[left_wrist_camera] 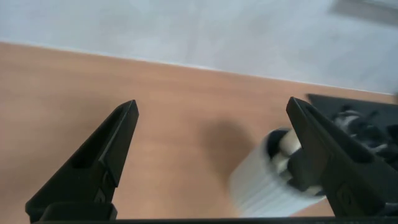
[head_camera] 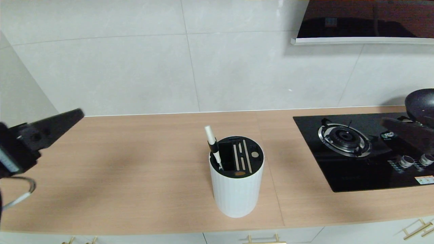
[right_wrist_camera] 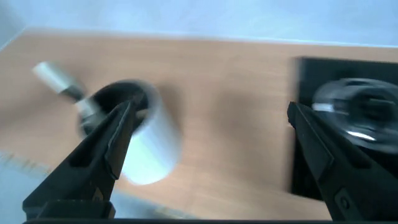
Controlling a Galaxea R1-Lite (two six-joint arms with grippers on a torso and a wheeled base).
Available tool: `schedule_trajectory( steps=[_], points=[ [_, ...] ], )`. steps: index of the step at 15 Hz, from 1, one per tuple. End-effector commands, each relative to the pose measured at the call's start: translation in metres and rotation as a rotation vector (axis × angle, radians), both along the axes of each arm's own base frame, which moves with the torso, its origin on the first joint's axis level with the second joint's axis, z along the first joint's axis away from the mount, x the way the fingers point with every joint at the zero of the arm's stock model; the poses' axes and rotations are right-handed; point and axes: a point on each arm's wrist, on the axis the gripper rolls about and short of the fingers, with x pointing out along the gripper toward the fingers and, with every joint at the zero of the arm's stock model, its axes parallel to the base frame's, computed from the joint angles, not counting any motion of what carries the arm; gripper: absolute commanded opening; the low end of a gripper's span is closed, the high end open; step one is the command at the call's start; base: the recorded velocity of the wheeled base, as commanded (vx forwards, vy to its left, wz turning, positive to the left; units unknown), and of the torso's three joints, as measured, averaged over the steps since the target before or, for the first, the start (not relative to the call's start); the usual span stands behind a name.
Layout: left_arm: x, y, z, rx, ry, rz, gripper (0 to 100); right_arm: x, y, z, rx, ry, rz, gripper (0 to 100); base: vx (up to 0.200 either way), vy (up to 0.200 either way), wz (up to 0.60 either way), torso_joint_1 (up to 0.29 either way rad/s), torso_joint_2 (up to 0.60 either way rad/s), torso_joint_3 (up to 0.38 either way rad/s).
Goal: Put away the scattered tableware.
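Observation:
A white ribbed utensil holder [head_camera: 236, 184] with a black slotted top stands at the middle of the wooden counter [head_camera: 135, 176]. A utensil with a white handle [head_camera: 211, 139] sticks up out of its left side, leaning left. My left gripper [head_camera: 67, 120] hovers at the far left, well clear of the holder, and is open and empty [left_wrist_camera: 211, 104]; the holder [left_wrist_camera: 258, 180] lies to the right of it. Over the stove on the right, my right gripper [head_camera: 405, 130] also stands open with nothing in it [right_wrist_camera: 209, 107]. From there I see the holder [right_wrist_camera: 146, 146] and the handle [right_wrist_camera: 57, 79].
A black gas hob [head_camera: 356, 152] with a burner ring [head_camera: 344, 137] and knobs [head_camera: 415, 160] fills the counter's right end. A dark pan [head_camera: 420, 101] sits at its far right. A tiled wall runs behind, and a range hood [head_camera: 366, 23] hangs above the hob.

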Motion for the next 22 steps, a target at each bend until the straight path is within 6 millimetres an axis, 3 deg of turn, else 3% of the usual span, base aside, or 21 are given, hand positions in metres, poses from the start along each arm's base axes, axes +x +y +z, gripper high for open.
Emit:
schedule_trajectory(
  steps=[1, 3, 4, 5, 7, 8, 10, 11, 13, 15, 17, 18, 20, 22],
  points=[
    [-0.057, 0.043, -0.02, -0.015, -0.028, 0.094, 100, -0.071, -0.044, -0.017, 0.017, -0.156, -0.174, 100, 0.0, 0.0, 0.0, 0.0, 0.0, 0.0],
    [-0.079, 0.056, -0.025, -0.025, -0.053, 0.157, 100, -0.106, -0.055, -0.037, -0.116, -0.188, -0.249, 100, 0.0, 0.0, 0.0, 0.0, 0.0, 0.0],
    [-0.083, 0.058, -0.027, -0.027, -0.057, 0.164, 100, -0.11, -0.055, -0.04, -0.132, -0.192, -0.269, 100, 0.0, 0.0, 0.0, 0.0, 0.0, 0.0],
    [-0.101, 0.064, -0.041, -0.018, -0.053, 0.203, 100, -0.128, -0.058, -0.045, -0.15, -0.231, -0.34, 100, 0.0, 0.0, 0.0, 0.0, 0.0, 0.0],
    [-0.121, 0.07, -0.054, 0.007, -0.08, 0.246, 100, -0.143, -0.058, -0.051, -0.142, -0.276, -0.381, 100, 0.0, 0.0, 0.0, 0.0, 0.0, 0.0],
    [-0.14, 0.072, -0.068, 0.03, -0.126, 0.293, 100, -0.157, -0.058, -0.063, -0.157, -0.291, -0.395, 100, 0.0, 0.0, 0.0, 0.0, 0.0, 0.0],
    [-0.155, 0.071, -0.095, 0.098, -0.145, 0.341, 100, -0.171, -0.058, -0.08, -0.172, -0.277, -0.363, 100, 0.0, 0.0, 0.0, 0.0, 0.0, 0.0],
    [-0.148, 0.069, -0.112, 0.124, -0.091, 0.367, 100, -0.17, -0.057, -0.087, -0.176, -0.252, -0.386, 100, 0.0, 0.0, 0.0, 0.0, 0.0, 0.0],
    [-0.143, 0.066, -0.121, 0.078, -0.088, 0.455, 100, -0.172, -0.054, -0.107, -0.181, -0.262, -0.404, 100, 0.0, 0.0, 0.0, 0.0, 0.0, 0.0],
    [-0.149, 0.061, -0.141, 0.11, -0.11, 0.523, 100, -0.16, -0.055, -0.122, -0.172, -0.225, -0.475, 100, 0.0, 0.0, 0.0, 0.0, 0.0, 0.0],
    [-0.137, 0.061, -0.161, 0.127, -0.084, 0.551, 100, -0.144, -0.056, -0.147, -0.175, -0.215, -0.496, 100, 0.0, 0.0, 0.0, 0.0, 0.0, 0.0],
    [-0.13, 0.061, -0.171, 0.139, -0.085, 0.522, 100, -0.137, -0.056, -0.163, -0.178, -0.213, -0.492, 100, 0.0, 0.0, 0.0, 0.0, 0.0, 0.0],
    [-0.12, 0.057, -0.192, 0.21, -0.057, 0.354, 100, -0.134, -0.055, -0.173, -0.185, -0.144, -0.431, 100, 0.0, 0.0, 0.0, 0.0, 0.0, 0.0],
    [-0.119, 0.054, -0.192, 0.202, -0.062, 0.217, 100, -0.133, -0.053, -0.18, -0.199, -0.078, -0.375, 100, 0.0, 0.0, 0.0, 0.0, 0.0, 0.0]
  ],
)
